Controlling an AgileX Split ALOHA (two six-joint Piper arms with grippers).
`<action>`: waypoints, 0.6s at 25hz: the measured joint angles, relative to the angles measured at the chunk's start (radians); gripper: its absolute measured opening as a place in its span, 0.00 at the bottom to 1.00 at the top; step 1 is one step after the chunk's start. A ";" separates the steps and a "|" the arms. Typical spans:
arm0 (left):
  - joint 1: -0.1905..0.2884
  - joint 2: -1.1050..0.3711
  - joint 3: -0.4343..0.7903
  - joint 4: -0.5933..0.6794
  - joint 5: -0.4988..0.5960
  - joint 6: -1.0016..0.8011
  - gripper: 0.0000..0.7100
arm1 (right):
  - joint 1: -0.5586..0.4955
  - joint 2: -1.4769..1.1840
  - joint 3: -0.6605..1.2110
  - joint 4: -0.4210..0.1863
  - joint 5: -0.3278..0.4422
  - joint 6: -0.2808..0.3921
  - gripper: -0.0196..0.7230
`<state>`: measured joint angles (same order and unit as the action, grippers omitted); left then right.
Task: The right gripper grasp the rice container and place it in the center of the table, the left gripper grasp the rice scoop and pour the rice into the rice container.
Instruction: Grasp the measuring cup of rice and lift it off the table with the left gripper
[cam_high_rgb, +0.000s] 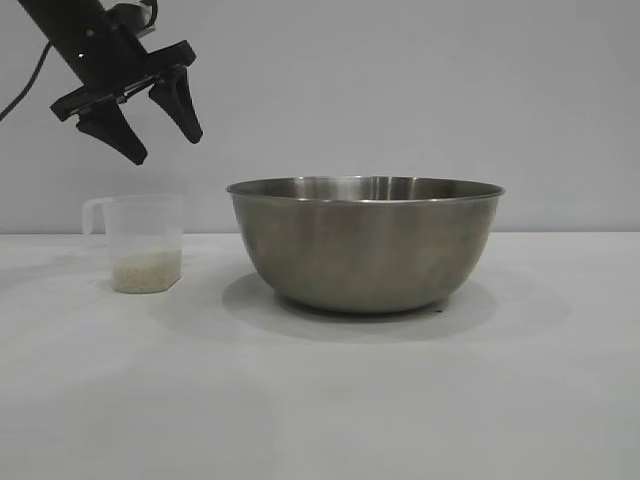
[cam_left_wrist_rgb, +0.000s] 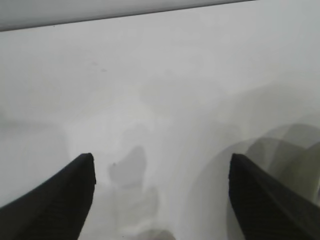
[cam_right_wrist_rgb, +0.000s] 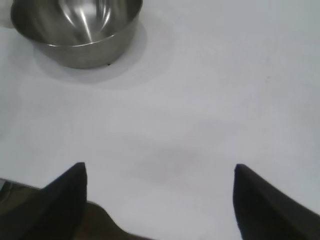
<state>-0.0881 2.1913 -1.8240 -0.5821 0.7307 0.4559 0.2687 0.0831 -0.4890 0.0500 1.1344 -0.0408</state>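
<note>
We see a test room for robots, like a lab, not a home kitchen. The white table (cam_high_rgb: 320, 400) is big and plain, and the wall behind it is bare and grey. A black robot claw (cam_high_rgb: 165, 135) with a black cable hangs over the table. The kitchen things are only a steel bowl (cam_high_rgb: 365, 245) and a small plastic measuring cup (cam_high_rgb: 145, 243) with a little rice (cam_high_rgb: 146, 272) in it.
</note>
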 joint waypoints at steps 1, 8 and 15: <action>0.000 0.000 0.000 0.000 0.000 0.000 0.77 | 0.000 0.000 0.000 0.000 0.000 0.000 0.72; 0.000 0.000 0.000 0.000 0.000 0.000 0.77 | 0.000 -0.012 0.000 0.000 0.000 0.000 0.72; 0.000 0.000 0.000 0.000 0.000 0.000 0.77 | -0.053 -0.056 0.000 0.000 0.000 0.000 0.72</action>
<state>-0.0881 2.1913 -1.8240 -0.5821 0.7307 0.4559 0.2158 0.0270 -0.4890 0.0500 1.1344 -0.0408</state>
